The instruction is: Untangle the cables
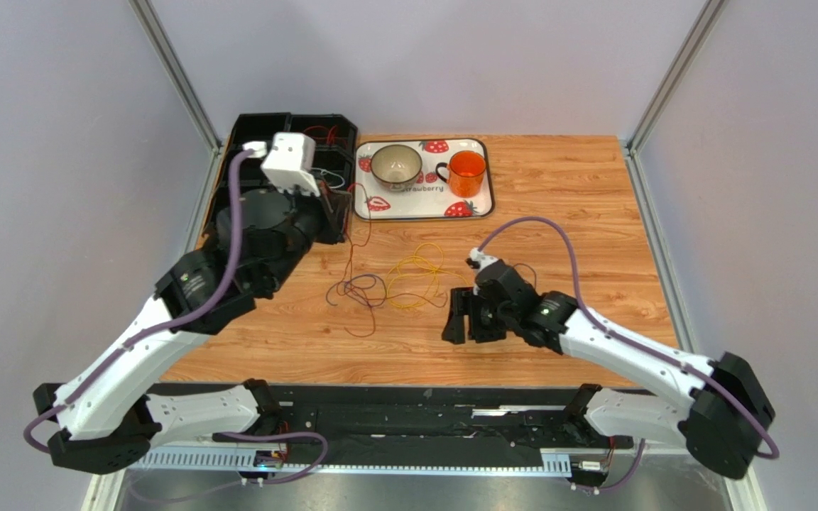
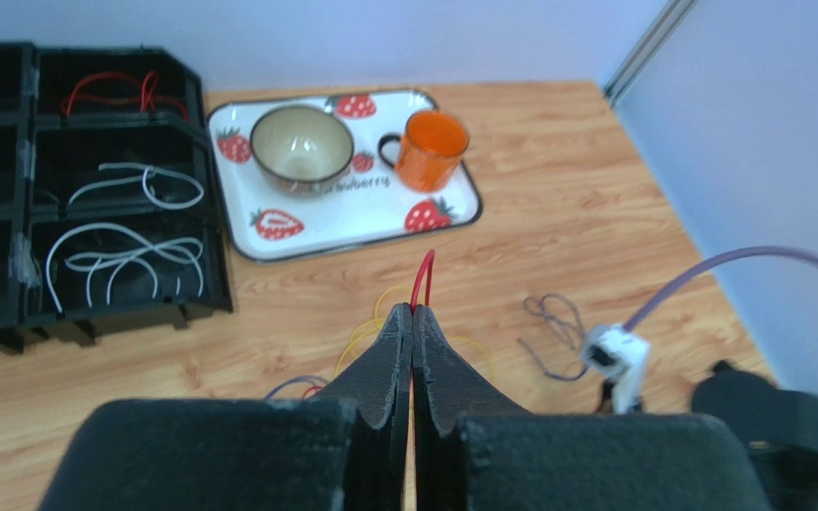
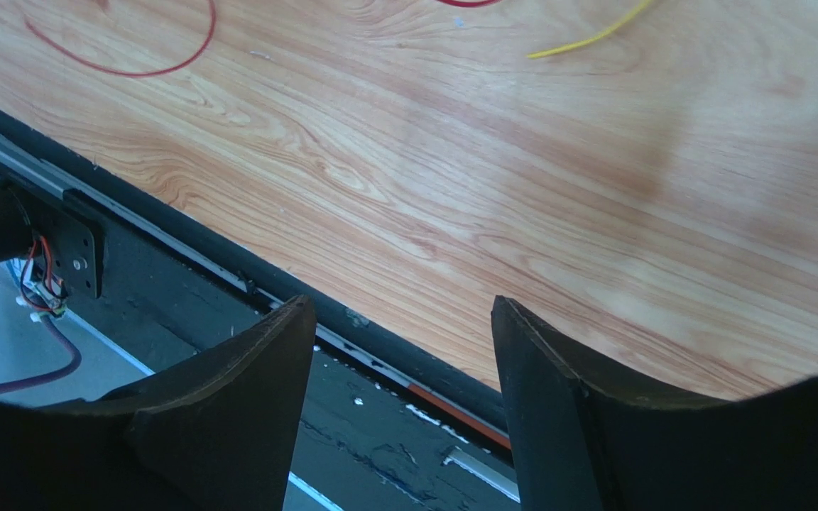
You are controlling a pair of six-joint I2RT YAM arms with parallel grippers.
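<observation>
Logging white shells on the long links of left arm and right arm, with black joint housings between them. Noting a bulky black shoulder block on each arm, toward 8 o'clock and 4 o'clock of the overhead view. Tracing a mauve hose along the left arm to a white boxy module at its wrist. Tracing a second mauve hose off the right arm to a small white plug. Spotting a small round light marking on the left elbow housing. Recording left gripper fingers as matte black tapering wedges with slightly notched inner edges. Recording right gripper fingers as broad black blades, rounded at the tips.
</observation>
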